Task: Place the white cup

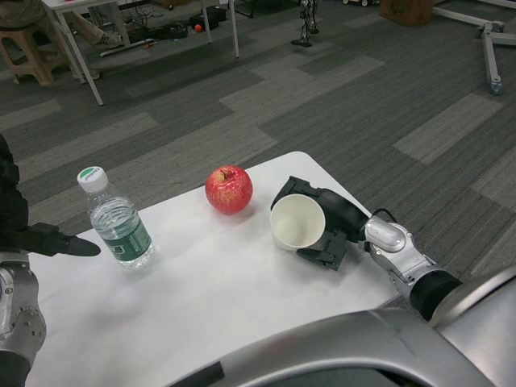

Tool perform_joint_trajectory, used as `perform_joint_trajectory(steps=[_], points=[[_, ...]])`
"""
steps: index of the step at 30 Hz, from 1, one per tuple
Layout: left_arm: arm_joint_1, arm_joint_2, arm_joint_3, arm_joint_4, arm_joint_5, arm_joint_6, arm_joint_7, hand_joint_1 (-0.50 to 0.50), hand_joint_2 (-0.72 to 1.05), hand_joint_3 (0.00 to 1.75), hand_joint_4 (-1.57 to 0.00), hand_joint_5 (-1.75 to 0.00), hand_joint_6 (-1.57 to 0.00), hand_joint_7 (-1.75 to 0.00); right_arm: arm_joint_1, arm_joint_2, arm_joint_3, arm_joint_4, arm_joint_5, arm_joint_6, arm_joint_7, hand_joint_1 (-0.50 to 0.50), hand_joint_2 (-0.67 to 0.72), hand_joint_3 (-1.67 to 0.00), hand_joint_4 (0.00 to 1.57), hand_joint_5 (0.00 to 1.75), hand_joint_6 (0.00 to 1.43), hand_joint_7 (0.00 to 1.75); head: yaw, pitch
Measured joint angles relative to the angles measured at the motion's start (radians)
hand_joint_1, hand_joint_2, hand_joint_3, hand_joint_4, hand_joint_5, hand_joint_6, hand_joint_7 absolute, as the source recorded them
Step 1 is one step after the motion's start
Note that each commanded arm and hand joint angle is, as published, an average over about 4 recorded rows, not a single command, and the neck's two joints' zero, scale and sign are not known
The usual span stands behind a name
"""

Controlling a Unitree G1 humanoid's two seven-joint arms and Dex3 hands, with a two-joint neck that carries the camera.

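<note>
The white cup is tilted with its open mouth facing the camera, just right of a red apple on the white table. My right hand grips the cup from behind and the right, its black fingers wrapped around the cup's body. Whether the cup's base touches the table is hidden by the hand. My left hand waits at the left edge of the table, a finger pointing toward a water bottle.
A clear water bottle with a green label and white cap stands left of the apple. The table's far edge runs just behind the apple and cup. Another table and a seated person are far back left.
</note>
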Motion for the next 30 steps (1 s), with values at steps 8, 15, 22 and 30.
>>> perform_joint_trajectory(steps=[8,15,22,30], points=[[0.001,0.000,0.000,0.000,0.000,0.000,0.000,-0.50,-0.64,0.09,0.00,0.00,0.00,-0.14,0.000,0.000,0.003,0.009,-0.002,0.000,0.001,-0.35,0.22,-1.17,0.00,0.27,0.00,0.51,0.000,0.000],[0.001,0.000,0.000,0.000,0.000,0.000,0.000,-0.50,-0.64,0.09,0.00,0.00,0.00,-0.14,0.000,0.000,0.011,0.012,-0.006,-0.001,0.003,-0.42,0.31,-0.75,0.00,0.05,0.00,0.31,0.000,0.000],[0.001,0.000,0.000,0.000,0.000,0.000,0.000,-0.50,-0.64,0.09,0.00,0.00,0.00,-0.14,-0.001,0.000,0.007,0.013,-0.007,-0.001,0.002,-0.42,0.46,-0.42,0.00,0.00,0.00,0.21,0.000,-0.001],[0.001,0.000,0.000,0.000,0.000,0.000,0.000,-0.50,-0.64,0.09,0.00,0.00,0.00,-0.14,0.000,-0.001,-0.031,0.014,-0.017,0.007,0.006,-0.44,0.57,-0.22,0.00,0.00,0.00,0.21,-0.001,-0.003]])
